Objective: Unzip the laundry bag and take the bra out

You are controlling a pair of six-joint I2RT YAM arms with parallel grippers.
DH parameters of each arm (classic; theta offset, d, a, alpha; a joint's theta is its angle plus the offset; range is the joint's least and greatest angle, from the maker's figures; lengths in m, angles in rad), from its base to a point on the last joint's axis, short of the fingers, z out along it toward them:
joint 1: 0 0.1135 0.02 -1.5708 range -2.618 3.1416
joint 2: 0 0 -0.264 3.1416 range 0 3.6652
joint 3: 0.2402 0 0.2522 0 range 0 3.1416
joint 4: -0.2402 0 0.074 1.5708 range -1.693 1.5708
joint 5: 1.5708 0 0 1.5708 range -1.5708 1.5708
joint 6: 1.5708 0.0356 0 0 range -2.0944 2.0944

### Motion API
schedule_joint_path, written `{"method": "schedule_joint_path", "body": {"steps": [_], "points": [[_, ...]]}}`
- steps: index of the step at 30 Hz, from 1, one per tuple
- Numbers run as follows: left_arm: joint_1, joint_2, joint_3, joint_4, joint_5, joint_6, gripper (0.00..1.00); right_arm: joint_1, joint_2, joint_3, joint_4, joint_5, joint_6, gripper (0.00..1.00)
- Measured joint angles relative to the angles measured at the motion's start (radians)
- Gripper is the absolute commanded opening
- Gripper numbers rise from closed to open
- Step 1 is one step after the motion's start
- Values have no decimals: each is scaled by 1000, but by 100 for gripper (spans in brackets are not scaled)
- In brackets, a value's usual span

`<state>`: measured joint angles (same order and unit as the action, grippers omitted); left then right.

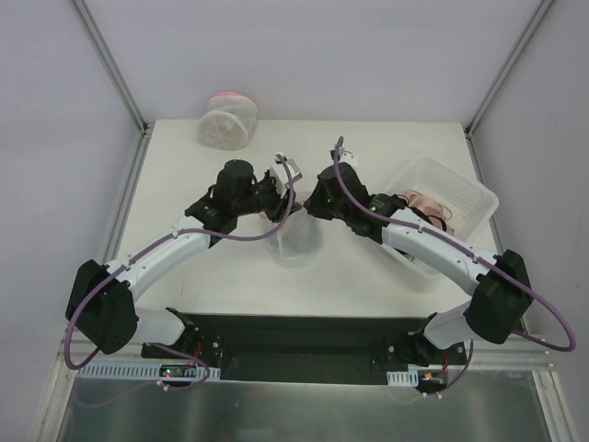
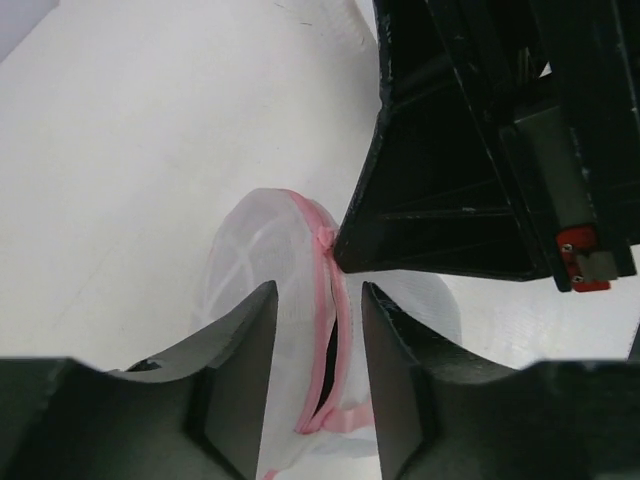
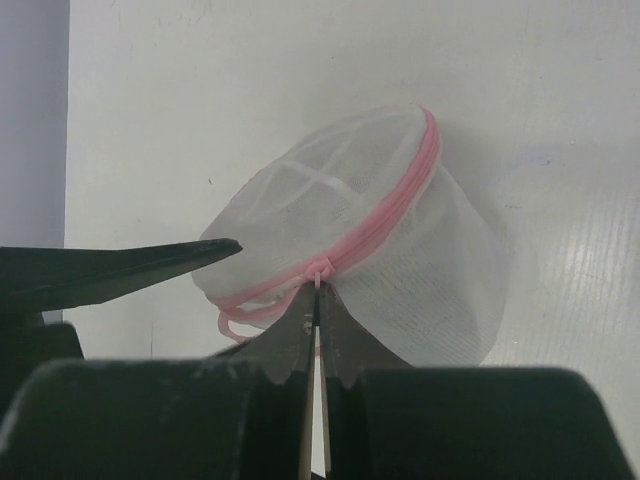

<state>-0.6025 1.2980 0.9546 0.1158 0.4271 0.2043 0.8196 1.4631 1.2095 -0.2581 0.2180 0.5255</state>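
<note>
The laundry bag (image 1: 296,241), a floppy white mesh pouch with a pink zipper rim, rests at the table's middle between both arms. My right gripper (image 3: 318,292) is shut on the pink zipper pull (image 3: 320,270) at the rim of the laundry bag (image 3: 400,240). In the left wrist view my left gripper (image 2: 319,290) stands open astride the rim of the laundry bag (image 2: 262,250), where a short dark slit gapes in the zipper (image 2: 335,350). Its fingers do not pinch the mesh. The bra is not inside the mesh.
A firmer drum-shaped mesh bag (image 1: 228,120) lies on its side at the back left edge. A white plastic basket (image 1: 465,195) at the right holds a beige-pink garment (image 1: 428,204). The right arm's black housing (image 2: 480,140) hangs close over the left gripper.
</note>
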Motion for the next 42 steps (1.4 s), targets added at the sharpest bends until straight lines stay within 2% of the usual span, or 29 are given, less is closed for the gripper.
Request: {"method": "schedule_joint_path", "body": {"steps": [2,11,16,25,29,30,32,33,36,42], "points": [[0,29,18,2,13,6,0,-3,-1,0,0,0,-4,1],[0,35,27,9,18,19,0,-60,-54,-16,-16,-56,-13,1],[0,-77,-37,16,6,29,0,-146,-106,-42,-14,-90,-13,1],[0,-243,-187,27,-45,30,0,-219,-90,-47,-14,-181,-14,1],[0,-266,-231,40,-92,22,0,-231,-87,-72,-6,-222,-14,1],[0,-266,-235,40,-99,19,24,-231,-90,-83,1,-228,-14,1],[0,-262,-235,41,-98,7,58,-231,-102,-108,8,-233,-14,1],[1,-257,-226,27,-87,-3,72,-231,-114,-122,9,-227,-15,1],[2,-195,-129,-21,-5,-59,80,-233,-145,-145,9,-222,-18,1],[-8,-111,21,-31,64,-82,80,-234,-174,-159,13,-222,-22,1]]}}
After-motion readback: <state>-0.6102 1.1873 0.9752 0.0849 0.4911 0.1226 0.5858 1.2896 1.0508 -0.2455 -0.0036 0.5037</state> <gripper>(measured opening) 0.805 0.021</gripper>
